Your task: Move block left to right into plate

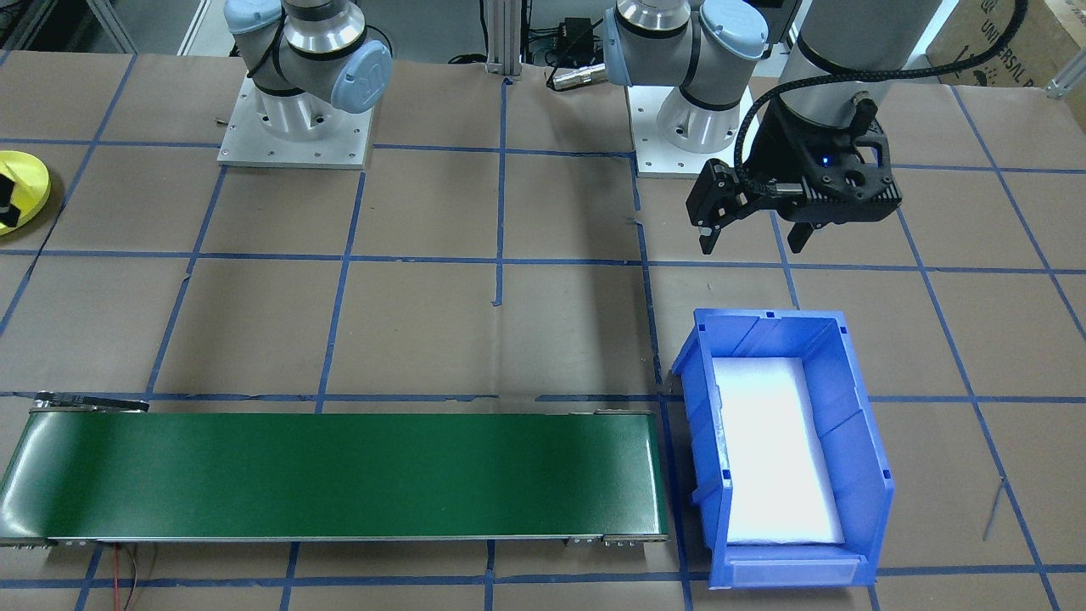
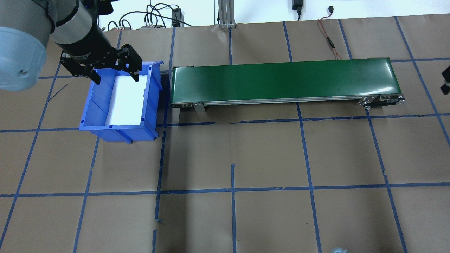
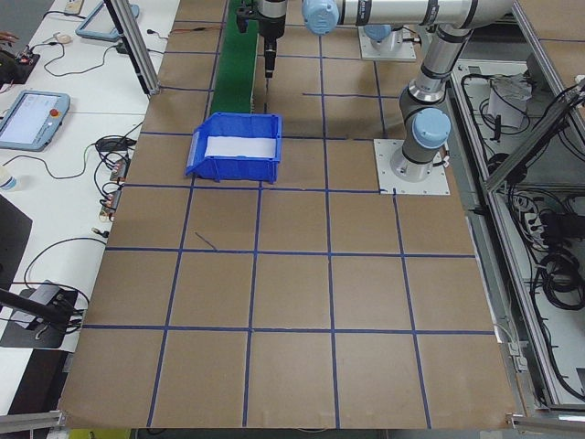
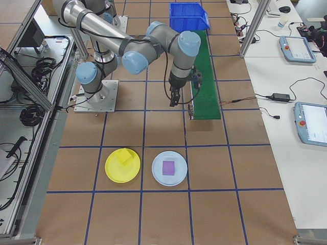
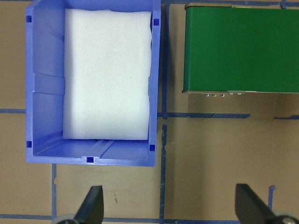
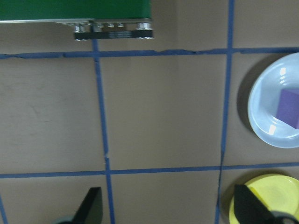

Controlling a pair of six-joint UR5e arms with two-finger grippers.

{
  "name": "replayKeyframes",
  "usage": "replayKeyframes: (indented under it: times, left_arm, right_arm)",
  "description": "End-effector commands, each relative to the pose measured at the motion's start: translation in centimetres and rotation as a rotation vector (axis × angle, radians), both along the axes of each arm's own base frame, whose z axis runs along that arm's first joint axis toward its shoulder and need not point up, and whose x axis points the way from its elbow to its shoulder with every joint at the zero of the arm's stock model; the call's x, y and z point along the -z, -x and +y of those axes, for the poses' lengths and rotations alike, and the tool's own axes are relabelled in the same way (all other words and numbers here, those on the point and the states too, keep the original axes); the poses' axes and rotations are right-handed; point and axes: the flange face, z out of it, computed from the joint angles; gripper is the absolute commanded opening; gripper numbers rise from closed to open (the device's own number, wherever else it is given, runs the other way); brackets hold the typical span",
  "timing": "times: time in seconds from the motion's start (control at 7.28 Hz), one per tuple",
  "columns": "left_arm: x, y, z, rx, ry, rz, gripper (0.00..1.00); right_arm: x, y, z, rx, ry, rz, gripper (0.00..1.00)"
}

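Hovering wide open over the blue bin (image 2: 119,105), left claw (image 2: 114,72) empty, right claw (image 6: 168,210) wide too, yellow block (image 4: 124,157) on plate (image 4: 122,165)

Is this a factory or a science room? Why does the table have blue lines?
Probably a robot test lab, not a factory. The table is covered in brown paper with a blue tape grid, a short green conveyor belt sits on it, and handheld control tablets lie on a side bench. The lines likely help place things.
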Motion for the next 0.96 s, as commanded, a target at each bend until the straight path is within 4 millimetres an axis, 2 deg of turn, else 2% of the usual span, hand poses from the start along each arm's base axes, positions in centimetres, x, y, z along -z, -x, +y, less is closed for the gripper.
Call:
replayKeyframes:
  times: [0.0,0.14,0.27,0.41,0.55,0.69,0.82]
  left_arm:
    - [-0.1,0.1,0.0,0.001,0.001,0.0,1.0]
    - [-0.1,0.0,0.0,0.0,0.001,0.0,1.0]
    - [-0.1,-0.1,0.0,-0.002,0.002,0.0,1.0]
    - [-0.1,0.0,0.0,0.0,0.002,0.0,1.0]
    - [-0.1,-0.1,0.0,-0.002,0.001,-0.002,1.0]
    - [-0.1,0.0,0.0,0.0,0.001,-0.002,1.0]
    - [-0.1,-0.1,0.0,-0.002,0.001,-0.002,1.0]
  right_arm:
    - [-1.3,-14.5,0.1,0.05,0.048,-0.02,1.0]
    - [-1.6,-19.5,0.5,0.01,0.063,-0.021,1.0]
    - [-1.7,-22.4,1.0,0.01,0.07,-0.021,1.0]
    - [-2.8,-23.9,0.9,0.043,0.094,-0.066,1.0]
    - [-4.8,-24.0,0.3,0.051,0.112,-0.081,1.0]
    - [-4.9,-24.1,0.0,0.147,0.081,-0.073,1.0]
    - [-4.9,-24.1,0.6,0.163,0.079,-0.075,1.0]
